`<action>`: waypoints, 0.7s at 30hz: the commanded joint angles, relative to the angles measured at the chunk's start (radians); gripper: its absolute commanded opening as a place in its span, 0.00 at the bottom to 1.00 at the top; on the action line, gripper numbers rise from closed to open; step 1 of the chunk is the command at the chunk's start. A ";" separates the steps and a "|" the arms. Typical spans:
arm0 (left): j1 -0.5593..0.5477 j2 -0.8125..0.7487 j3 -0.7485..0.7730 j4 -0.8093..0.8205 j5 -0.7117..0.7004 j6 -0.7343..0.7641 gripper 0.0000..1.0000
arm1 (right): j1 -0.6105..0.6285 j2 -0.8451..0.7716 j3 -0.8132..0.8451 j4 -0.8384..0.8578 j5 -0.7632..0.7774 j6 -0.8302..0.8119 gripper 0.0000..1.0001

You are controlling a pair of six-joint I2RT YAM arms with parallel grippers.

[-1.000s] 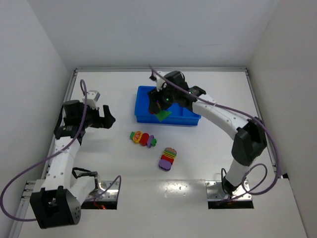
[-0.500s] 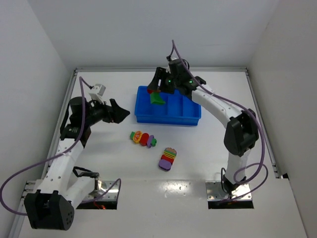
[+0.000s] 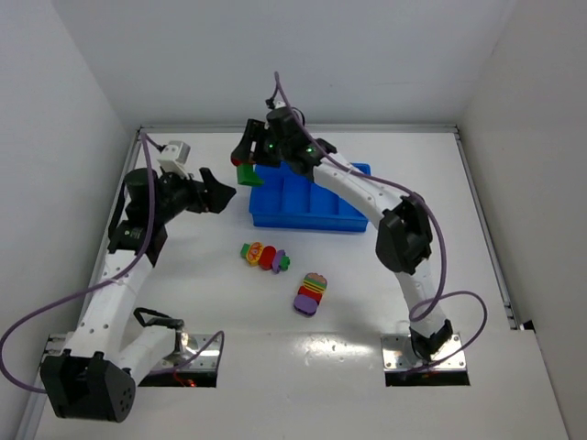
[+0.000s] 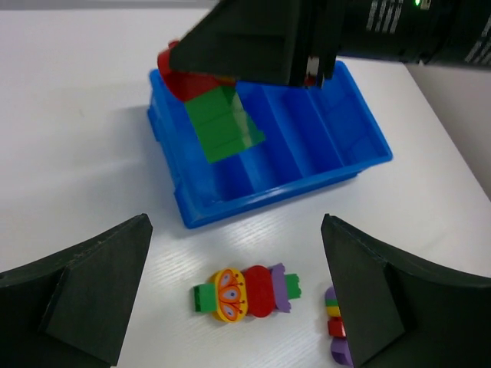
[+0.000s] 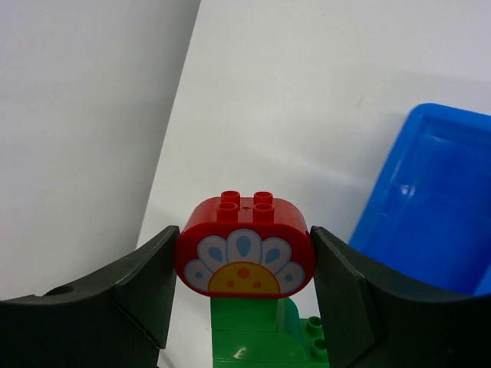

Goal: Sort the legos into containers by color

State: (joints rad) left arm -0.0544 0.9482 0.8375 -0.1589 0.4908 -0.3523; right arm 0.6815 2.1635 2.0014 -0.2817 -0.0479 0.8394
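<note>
Top external view: R arm reaches across to the far-left corner of the blue tray point(image 3: 312, 222), and the right gripper point(image 3: 248, 163) is clamped on a two-colour clump point(image 3: 244, 172) held clear of the table point(image 3: 367, 312). Right wrist view: both fingers point(image 5: 146, 284) press the rounded ends of a red brick point(image 5: 244, 257) w/ flower print, while a green brick point(image 5: 249, 337) is plugged on underneath, free of the pads. The clump hangs at the tray's end rim. Whether it is over the end compartment or just beside it cannot be told, as the views disagree. The left gripper point(image 3: 218, 189) has its jaws wide apart, holds nothing, and points toward the clump, near but not touching. A long clump point(image 3: 264, 257) lies on the table just on the near side of the tray, w/ a stacked clump point(image 3: 311, 293) further toward the arm bases. No brick shows in the compartments in view. Step in hand, as judged: separation of the held clump before any drop, since red and green belong in different compartments. Next move prob. calls for the L gripper to advance, square its jaws across the green brick, close, then pull along the stud axis while the R gripper holds the red brick. Clearance betw. the two grippers looks tight, so approach should be slow
</note>
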 commanded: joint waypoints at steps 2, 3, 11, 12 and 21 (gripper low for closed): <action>0.047 0.021 0.060 -0.042 -0.049 0.055 1.00 | 0.041 0.051 0.105 0.056 0.016 0.027 0.00; 0.047 0.021 0.060 -0.053 -0.049 0.055 1.00 | 0.053 0.062 0.115 0.056 0.016 0.027 0.00; 0.154 0.118 0.095 -0.145 0.047 0.076 1.00 | 0.082 0.165 0.258 0.111 0.005 0.027 0.00; 0.186 0.132 0.106 -0.157 0.084 0.076 1.00 | 0.082 0.176 0.258 0.111 -0.009 0.038 0.00; 0.263 0.179 0.106 -0.137 0.256 0.121 0.89 | 0.092 0.194 0.258 0.141 -0.038 0.056 0.00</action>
State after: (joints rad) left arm 0.1913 1.1313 0.9012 -0.3267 0.6525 -0.2577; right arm 0.7685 2.3558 2.2135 -0.2096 -0.0666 0.8684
